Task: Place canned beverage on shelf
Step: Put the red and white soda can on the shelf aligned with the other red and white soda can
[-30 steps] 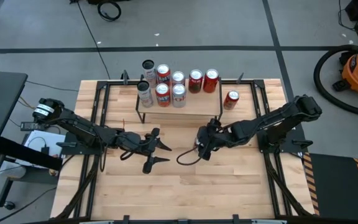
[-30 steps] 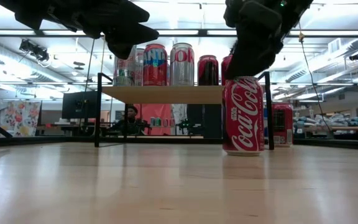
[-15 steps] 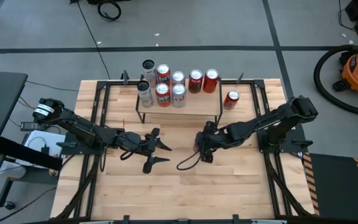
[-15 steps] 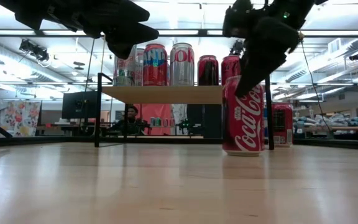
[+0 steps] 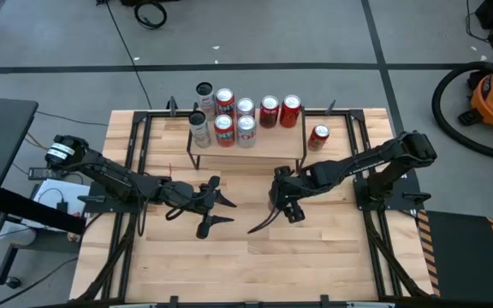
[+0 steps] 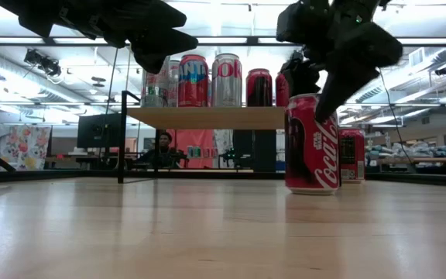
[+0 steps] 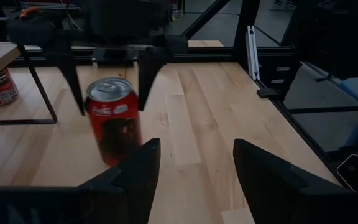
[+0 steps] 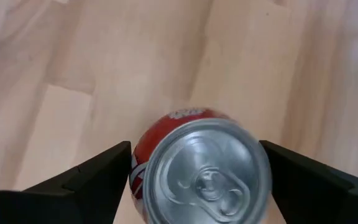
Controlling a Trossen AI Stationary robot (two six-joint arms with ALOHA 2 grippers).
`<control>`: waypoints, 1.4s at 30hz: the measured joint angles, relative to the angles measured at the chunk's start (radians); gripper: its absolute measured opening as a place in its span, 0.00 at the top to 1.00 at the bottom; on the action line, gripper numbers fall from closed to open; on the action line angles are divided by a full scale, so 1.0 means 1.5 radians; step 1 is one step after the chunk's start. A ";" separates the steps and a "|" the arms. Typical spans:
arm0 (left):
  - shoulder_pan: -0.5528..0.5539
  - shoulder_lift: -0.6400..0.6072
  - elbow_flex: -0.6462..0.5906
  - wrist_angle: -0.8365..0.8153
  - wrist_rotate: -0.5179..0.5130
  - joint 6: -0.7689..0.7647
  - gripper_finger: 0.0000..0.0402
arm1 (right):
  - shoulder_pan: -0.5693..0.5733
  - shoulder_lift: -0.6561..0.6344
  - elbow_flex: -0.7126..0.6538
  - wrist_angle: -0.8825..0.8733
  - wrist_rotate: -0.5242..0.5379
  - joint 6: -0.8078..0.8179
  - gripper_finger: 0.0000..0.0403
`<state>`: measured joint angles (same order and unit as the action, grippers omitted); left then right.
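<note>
A red cola can (image 6: 312, 143) stands upright on its base on the wooden table in front of the shelf's right end. It also shows in the left wrist view (image 7: 112, 121) and, from above, in the right wrist view (image 8: 207, 171). My right gripper (image 5: 282, 204) is over it, open, fingers pointing down on either side of its upper wall. The shelf (image 5: 255, 152) holds several cans on top (image 6: 207, 118). My left gripper (image 5: 229, 212) hovers open and empty to the can's left. My right gripper comes at the can from above, its fingers pointing down. One finger (image 7: 145, 71) lies against the can's upper side wall (image 7: 137, 102); the other finger (image 7: 74, 81) stands a little off it. The can stands upright on the table.
Another red can (image 5: 318, 137) stands on the table just right of the shelf. Black frame rails (image 5: 362, 162) run along the table's left and right sides. Bare wood lies between the grippers and the near edge. A person sits in the room beyond (image 6: 163, 147).
My right gripper has come down around the can's top and turned about its wrist. The can has slid a little toward the table's right edge and turned about its own axis, staying upright on the table.
</note>
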<state>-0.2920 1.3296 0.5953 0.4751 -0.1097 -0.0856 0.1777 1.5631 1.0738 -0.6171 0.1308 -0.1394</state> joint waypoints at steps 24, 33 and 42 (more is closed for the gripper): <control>0.000 0.000 0.000 -0.001 0.000 -0.016 0.47 | 0.049 0.004 0.063 -0.070 0.196 0.518 0.03; 0.000 0.000 0.000 -0.001 0.000 -0.016 0.47 | 0.069 0.004 -0.002 -0.025 0.203 0.577 0.03; 0.000 0.000 0.000 -0.001 0.000 -0.016 0.47 | 0.039 0.003 -0.004 -0.018 0.070 0.290 0.16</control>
<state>-0.2920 1.3296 0.5951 0.4736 -0.1093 -0.1101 0.2364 1.5675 1.0676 -0.6437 0.2355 0.2956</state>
